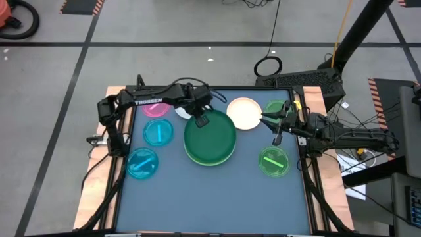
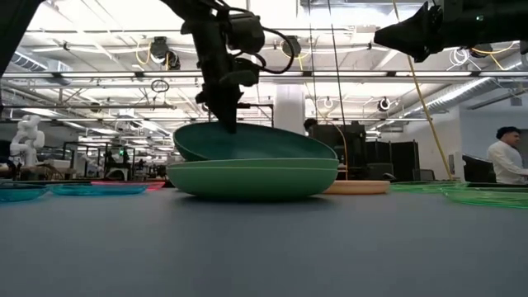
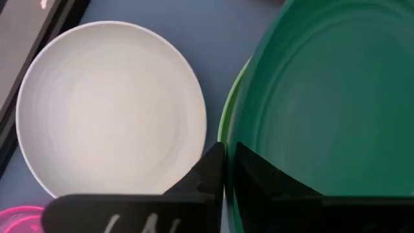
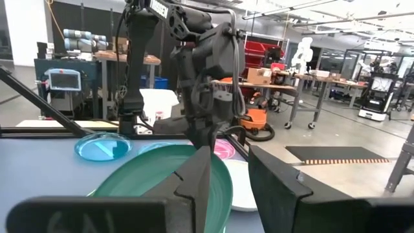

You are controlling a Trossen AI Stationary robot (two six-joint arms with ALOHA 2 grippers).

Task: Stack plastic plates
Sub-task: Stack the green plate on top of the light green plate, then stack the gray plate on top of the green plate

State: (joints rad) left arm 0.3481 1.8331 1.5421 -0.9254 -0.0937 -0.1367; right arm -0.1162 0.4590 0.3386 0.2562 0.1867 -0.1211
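Observation:
A dark green large plate (image 1: pixel 212 135) lies tilted on a light green large plate (image 2: pixel 247 180) at mid-table. Its left far rim is raised and its right side rests on the plate below. My left gripper (image 1: pixel 200 120) reaches in from the left and is shut on that raised rim. My right gripper (image 1: pixel 271 130) hangs open in the air to the right of the stack, above the table, touching nothing. A white plate (image 1: pixel 245 112) lies flat just beyond the stack, between the two grippers. My left gripper pinches the dark green plate's rim (image 3: pixel 240 152) on its far-left side, one finger (image 3: pixel 207 171) outside the rim and one inside the bowl. The fingers come from above, pointing down. That side is lifted, and the opposite edge (image 2: pixel 326 153) lies on the light green plate.
Small plates lie flat around the stack: pink (image 1: pixel 154 108) and two blue (image 1: pixel 158 132) (image 1: pixel 141 162) on the left, two green (image 1: pixel 274 161) (image 1: pixel 276 107) on the right. A second white plate (image 1: pixel 182 112) peeks out under the left arm. The near half of the table (image 1: pixel 210 204) is bare.

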